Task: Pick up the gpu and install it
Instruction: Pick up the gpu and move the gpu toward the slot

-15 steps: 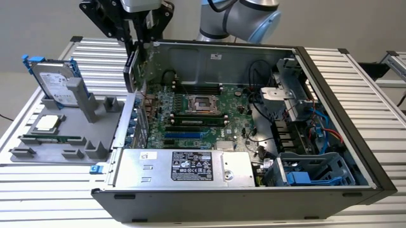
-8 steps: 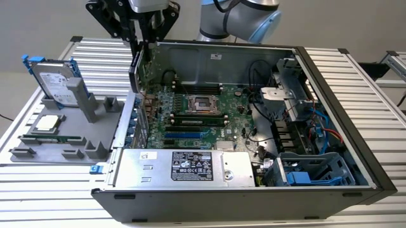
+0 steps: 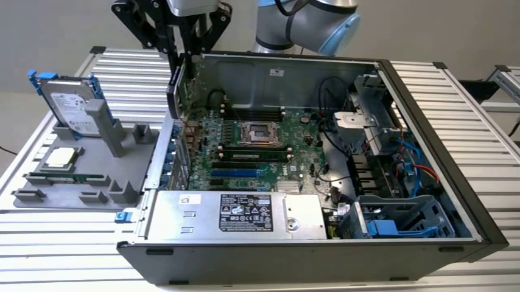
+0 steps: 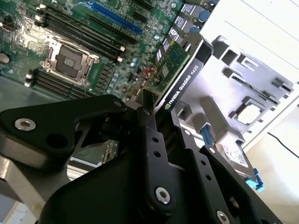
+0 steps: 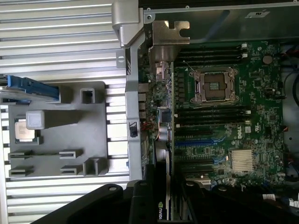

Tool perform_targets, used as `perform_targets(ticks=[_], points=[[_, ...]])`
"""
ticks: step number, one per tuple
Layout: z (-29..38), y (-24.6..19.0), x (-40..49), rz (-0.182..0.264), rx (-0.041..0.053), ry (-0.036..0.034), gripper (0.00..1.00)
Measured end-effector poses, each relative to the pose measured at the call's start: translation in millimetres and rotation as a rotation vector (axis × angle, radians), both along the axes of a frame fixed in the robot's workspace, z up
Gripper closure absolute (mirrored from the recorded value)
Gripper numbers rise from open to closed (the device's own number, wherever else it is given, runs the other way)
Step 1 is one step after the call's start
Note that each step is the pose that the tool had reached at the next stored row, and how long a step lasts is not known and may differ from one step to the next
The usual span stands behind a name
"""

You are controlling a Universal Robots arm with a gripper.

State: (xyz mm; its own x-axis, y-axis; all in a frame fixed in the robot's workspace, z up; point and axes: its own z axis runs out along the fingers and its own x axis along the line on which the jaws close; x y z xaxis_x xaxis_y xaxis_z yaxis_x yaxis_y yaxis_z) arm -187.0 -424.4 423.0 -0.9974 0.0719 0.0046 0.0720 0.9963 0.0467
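Tool [image 4: 161, 111] clenched on the gpu [image 4: 177, 65], one finger [image 4: 148, 126] on each face near an end of the card. Card hangs upright under the tool [image 3: 184, 48], at the side of the open case [image 3: 455, 182] toward the exterior view's left, just inside that wall. Its lower part, the gpu [image 3: 174, 85], is held up above the board, clear of the slots. Its contact edge touches no slot. My read: pick is done and the install is in hand, card not yet over its slot and not visibly seated. Seating calls for the card's edge square along the slot, bracket end at the wall opening, then a straight push with no tilt. Second wrist view gives what the others lack: the green face, the black cooler side, and both fingers flat on them. First wrist view looks down along the card, so the gpu [image 5: 161, 158] is a thin strip running away from the tool [image 5: 163, 189], crosswise to the long blue slot [image 5: 196, 140] and beside the wall. That checks line, not height. Exterior view adds height, plus the grey rack [image 3: 73, 182] on the bench [image 3: 65, 243] and a drive [image 3: 69, 106] standing in it.
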Motion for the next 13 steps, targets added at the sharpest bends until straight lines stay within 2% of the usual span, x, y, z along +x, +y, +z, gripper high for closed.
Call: perform_targets(ticks=[13], points=[[0.0,0.0,4.7,0.0,0.0,0.0,1.0]])
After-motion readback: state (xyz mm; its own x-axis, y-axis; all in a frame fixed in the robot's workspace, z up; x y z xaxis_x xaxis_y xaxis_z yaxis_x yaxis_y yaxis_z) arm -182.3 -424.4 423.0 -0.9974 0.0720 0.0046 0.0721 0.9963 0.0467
